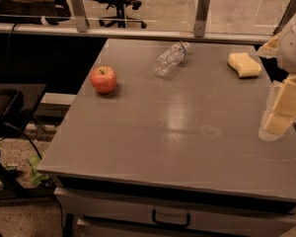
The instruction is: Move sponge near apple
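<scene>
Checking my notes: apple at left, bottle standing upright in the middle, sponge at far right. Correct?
No: the camera view shows the bottle lying on its side. The apple and sponge are as stated; the gripper is at the right edge.

Gripper [278,113] is seen at right edge. The upper-centre line from sponge [244,64] to apple [103,79] is blocked by bottle [171,58]. Mid-table [177,147] is seen open.

The gripper [281,115] (at the table's [163,132] right) is cut off at the edge.
</scene>
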Tool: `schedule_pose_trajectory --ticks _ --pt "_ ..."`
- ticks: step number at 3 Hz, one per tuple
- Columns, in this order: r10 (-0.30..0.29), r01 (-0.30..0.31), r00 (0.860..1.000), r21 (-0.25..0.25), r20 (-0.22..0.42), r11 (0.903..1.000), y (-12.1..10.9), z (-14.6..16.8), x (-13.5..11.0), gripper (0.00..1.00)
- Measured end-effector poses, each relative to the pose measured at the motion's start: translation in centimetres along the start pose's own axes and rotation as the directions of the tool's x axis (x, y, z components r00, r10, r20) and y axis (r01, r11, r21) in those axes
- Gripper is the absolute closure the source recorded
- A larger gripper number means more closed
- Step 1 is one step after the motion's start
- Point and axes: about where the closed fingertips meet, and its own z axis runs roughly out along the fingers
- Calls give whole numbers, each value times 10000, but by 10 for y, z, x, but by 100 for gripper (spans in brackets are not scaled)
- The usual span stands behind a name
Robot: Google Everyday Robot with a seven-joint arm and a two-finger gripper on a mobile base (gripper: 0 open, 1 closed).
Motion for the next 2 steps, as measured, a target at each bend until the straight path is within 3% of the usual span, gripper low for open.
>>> schedule_pose_trajectory --ticks 1,2 --pt "0 0 10000 0 0 10000 0 0 0 0" --pt "861 -871 9958 327 317 9957 -34 9 10 0"
